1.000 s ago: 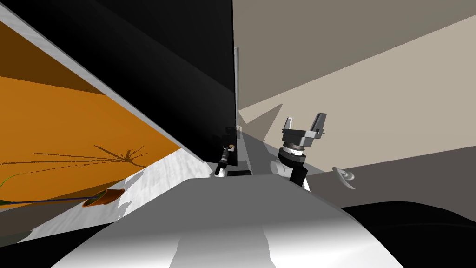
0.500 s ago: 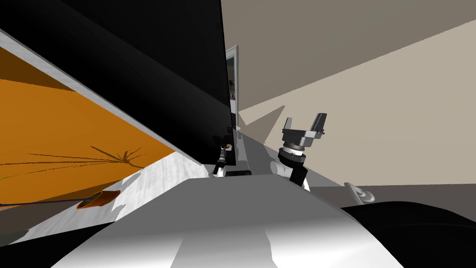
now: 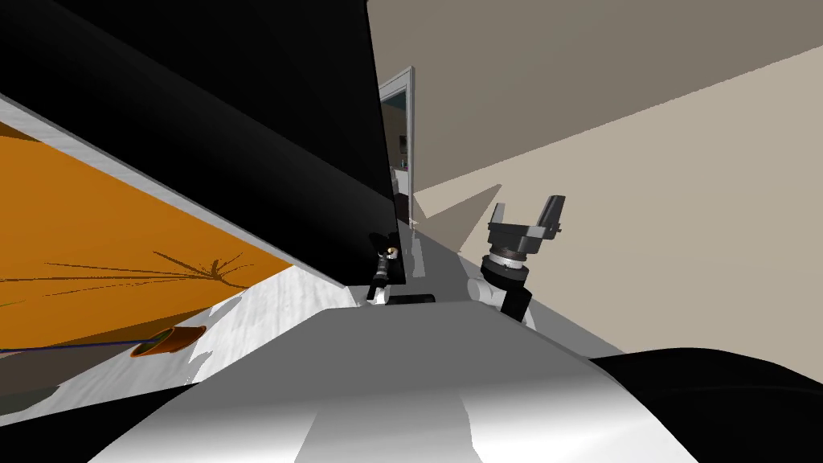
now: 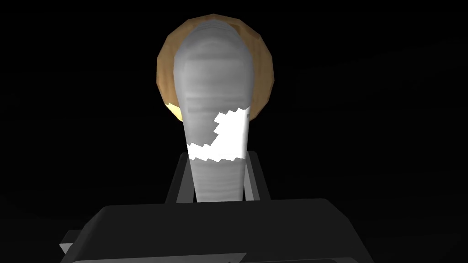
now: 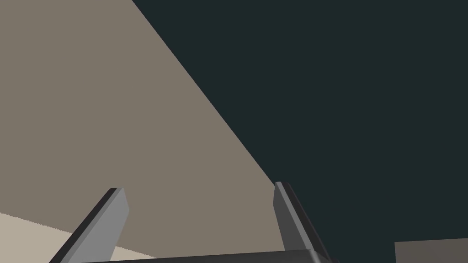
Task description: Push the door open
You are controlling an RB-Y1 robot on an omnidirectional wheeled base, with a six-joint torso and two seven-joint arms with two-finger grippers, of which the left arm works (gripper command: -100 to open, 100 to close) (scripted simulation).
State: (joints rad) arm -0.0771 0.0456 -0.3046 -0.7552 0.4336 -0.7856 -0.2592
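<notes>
Black door is taking up much of the view. L gripper is sitting at the door's free edge, at the small tan handle. R gripper is hovering right of the door, apart from it, fingers spread wide. Orange pot w/ thin stems is resting below the door, by an orange surface. White doorframe is showing just past the door's edge.

Head camera steeply down (left wrist near handle)

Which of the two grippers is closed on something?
The left gripper: its fingers press the sides of the grey door handle. The right gripper is held up beside it with fingers spread, holding nothing.
</notes>
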